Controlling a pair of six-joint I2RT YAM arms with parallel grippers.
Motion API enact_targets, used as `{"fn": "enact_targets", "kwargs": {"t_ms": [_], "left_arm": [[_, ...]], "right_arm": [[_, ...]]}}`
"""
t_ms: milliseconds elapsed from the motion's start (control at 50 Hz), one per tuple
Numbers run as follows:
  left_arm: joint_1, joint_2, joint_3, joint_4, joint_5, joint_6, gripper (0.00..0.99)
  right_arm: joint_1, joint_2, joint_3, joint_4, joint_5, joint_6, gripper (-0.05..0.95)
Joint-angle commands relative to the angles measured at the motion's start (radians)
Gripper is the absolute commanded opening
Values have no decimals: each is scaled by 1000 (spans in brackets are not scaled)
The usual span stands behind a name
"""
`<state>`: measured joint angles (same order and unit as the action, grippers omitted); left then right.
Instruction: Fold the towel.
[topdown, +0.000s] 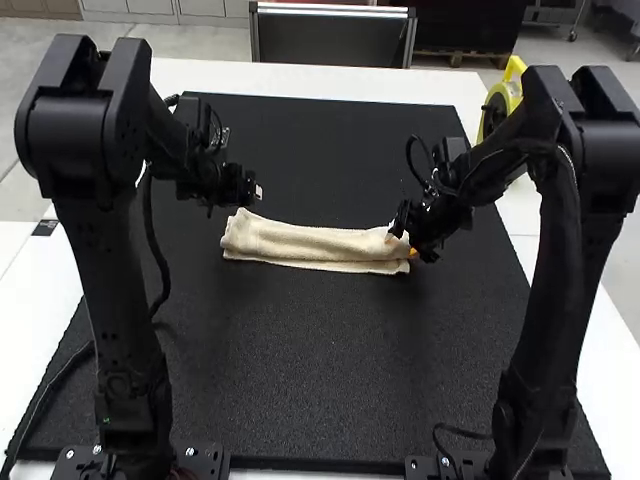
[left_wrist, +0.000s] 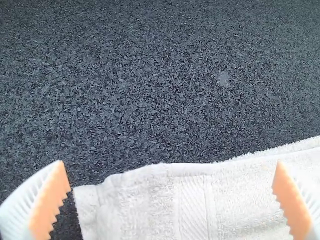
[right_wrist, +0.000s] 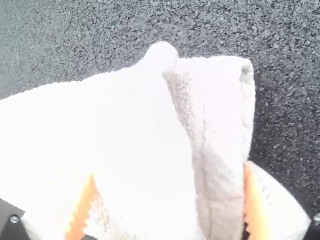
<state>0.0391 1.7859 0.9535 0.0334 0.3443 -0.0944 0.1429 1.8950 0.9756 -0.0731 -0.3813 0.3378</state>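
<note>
The cream towel (topdown: 310, 243) lies on the black mat as a long narrow strip, folded over with layered edges. Above and just beyond its left end is my left gripper (topdown: 257, 191); in the left wrist view, the left gripper (left_wrist: 171, 164) is open, with towel (left_wrist: 240, 195) showing between its fingers but not gripped. At the strip's right end is my right gripper (topdown: 402, 245). In the right wrist view, the right gripper (right_wrist: 169, 170) is closing on the towel (right_wrist: 135, 130), with the cloth's folded edge between its fingers, where a raised crease runs.
The black mat (topdown: 290, 350) covers most of the white table (topdown: 330, 82). A yellow round object (topdown: 500, 103) stands at the far right, partly behind the right arm. A cable loops down beside the left arm.
</note>
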Motion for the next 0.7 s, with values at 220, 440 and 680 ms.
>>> {"fn": "enact_targets", "kwargs": {"t_ms": [220,440,680], "left_arm": [[-1,-28,22,2,18,-8,959],[4,-52,27,-13,21,-11,959],[13,-74,21,-21,22,-11,959]], "right_arm": [[18,-16,-26,21,-67,32,56],[14,-17,-26,27,-61,33,-20],[-3,-28,-21,29,-56,32,-21]]}}
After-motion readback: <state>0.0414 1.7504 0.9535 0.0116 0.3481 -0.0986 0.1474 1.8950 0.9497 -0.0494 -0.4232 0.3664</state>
